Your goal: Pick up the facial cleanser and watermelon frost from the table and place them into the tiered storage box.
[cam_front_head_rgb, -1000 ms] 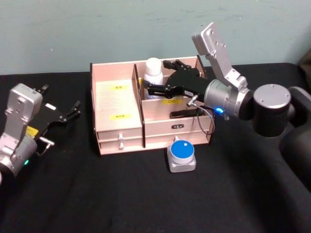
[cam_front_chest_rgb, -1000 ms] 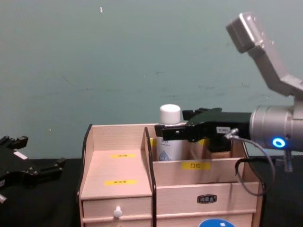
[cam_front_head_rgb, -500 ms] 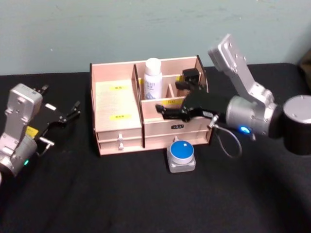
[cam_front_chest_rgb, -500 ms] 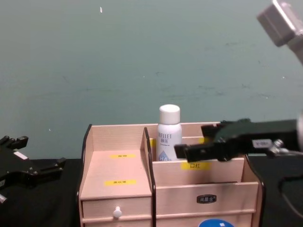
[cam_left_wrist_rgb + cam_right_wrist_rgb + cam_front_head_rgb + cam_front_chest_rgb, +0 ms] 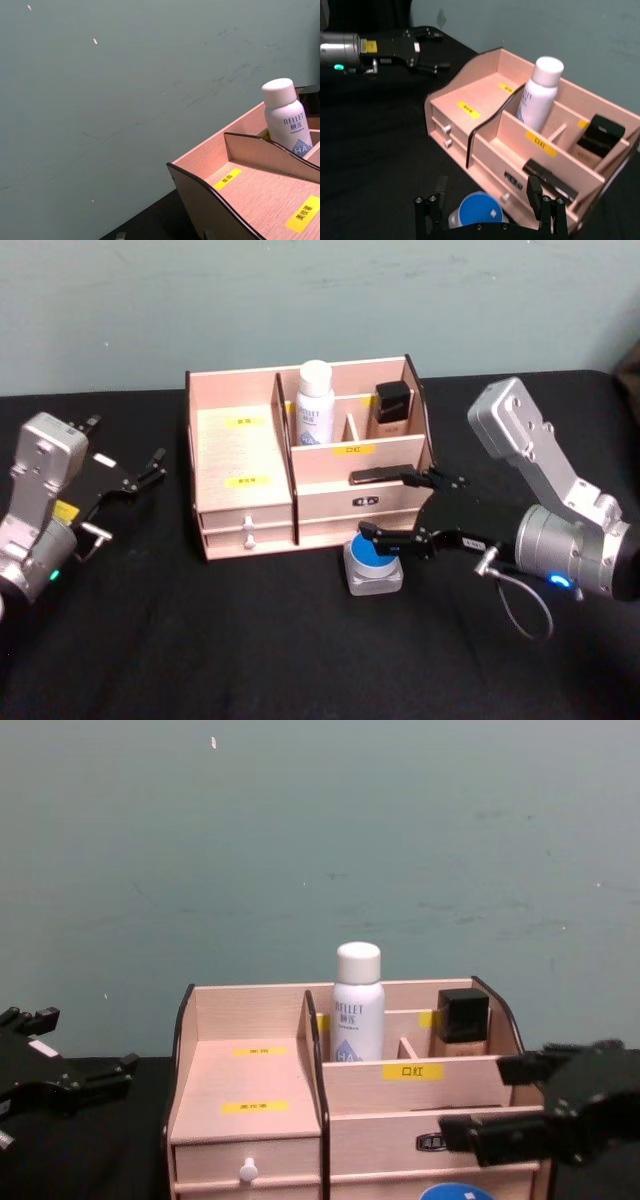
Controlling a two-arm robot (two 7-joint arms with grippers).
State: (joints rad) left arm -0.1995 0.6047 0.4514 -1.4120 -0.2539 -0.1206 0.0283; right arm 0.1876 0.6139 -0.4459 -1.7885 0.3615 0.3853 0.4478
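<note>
jaws of the right gripper (image 5: 395, 508) are held apart above the blue-lidded watermelon frost (image 5: 374, 558) on the bench, likely lining up a grasp. facial cleanser (image 5: 316, 400) is standing inside the tiered storage box (image 5: 236, 508). left gripper (image 5: 432, 50) is sitting parked at the left, jaws apart.

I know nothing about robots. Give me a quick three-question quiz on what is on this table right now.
1. True or false: the white bottle stands upright in a rear compartment of the tiered storage box.
2. Where is the blue-topped container?
A. In a drawer
B. On the table, in front of the box
C. On top of the white bottle
3. Which is right by that container, fingers open: the left gripper or the right gripper?

Key: 1 true. 2 B. 3 the right gripper; the left one sits off to the box's left.
</note>
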